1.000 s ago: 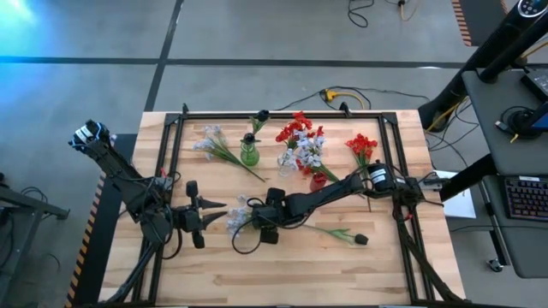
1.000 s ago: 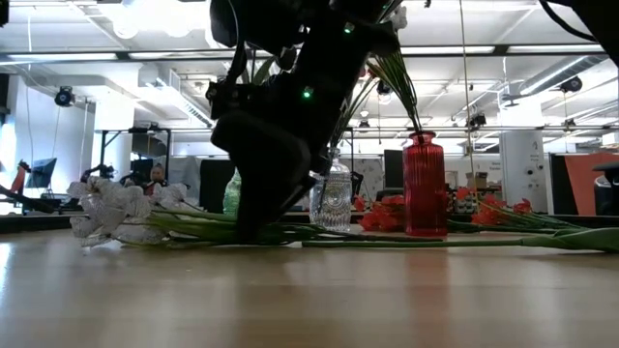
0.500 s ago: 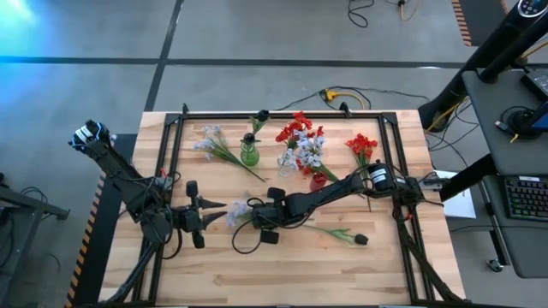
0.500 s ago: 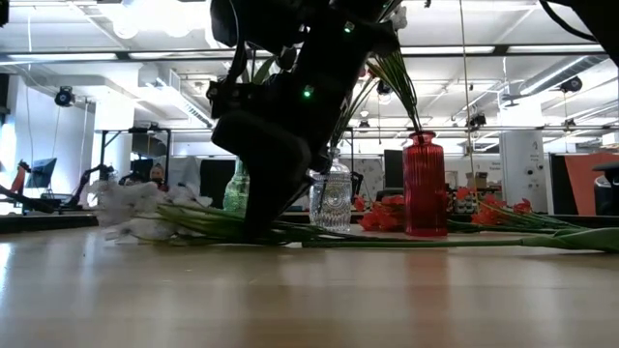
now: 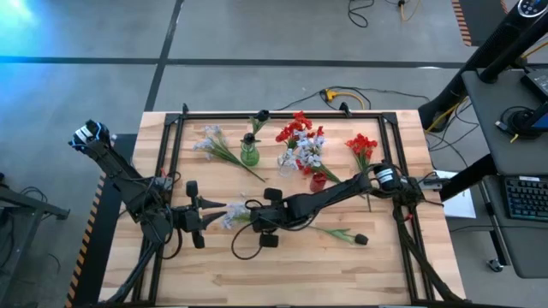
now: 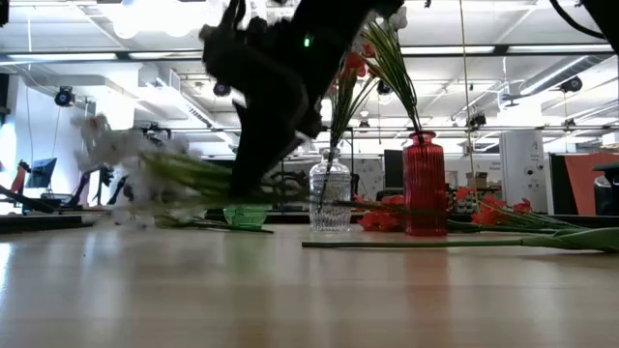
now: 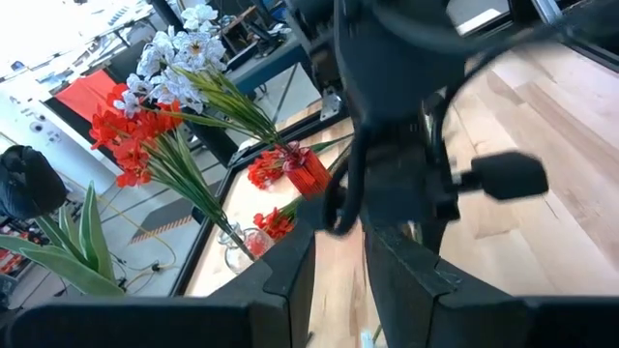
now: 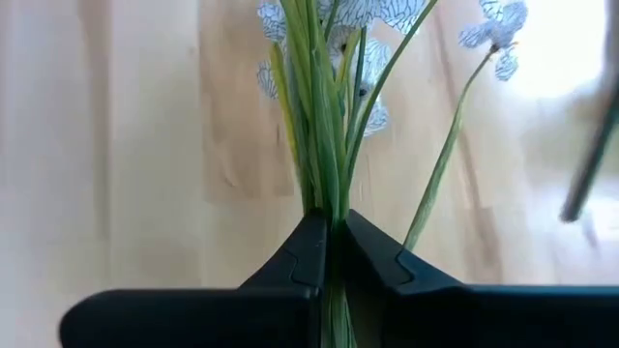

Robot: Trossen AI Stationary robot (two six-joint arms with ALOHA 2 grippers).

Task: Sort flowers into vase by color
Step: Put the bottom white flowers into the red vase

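Green stems are being pinched between the two dark fingers of the right gripper [image 8: 332, 232], whose jaws are pressing together on a thin bundle with no gap showing around it. That bundle is the pale blue-white spray [image 8: 324, 106], its veined blossoms fanning out beyond the fingertips over the wooden table [image 5: 300, 274]. From above, the right gripper [image 5: 257, 218] is sitting near the middle of the table, with the blossoms pointing left toward the left gripper [image 5: 212, 211], which is waiting just beside them; its fingers are slightly apart. In the low view the spray [image 6: 145, 174] is hanging clear of the tabletop, tilting up a little at the flower end. It seems light and springy, with thin wire-like stems likely to flex or slip, so gripping the gathered stems close below the blossoms looks sensible. Farther back are standing a green vase [image 5: 249, 154], a clear vase [image 6: 331, 198] and a red vase [image 6: 424, 184].
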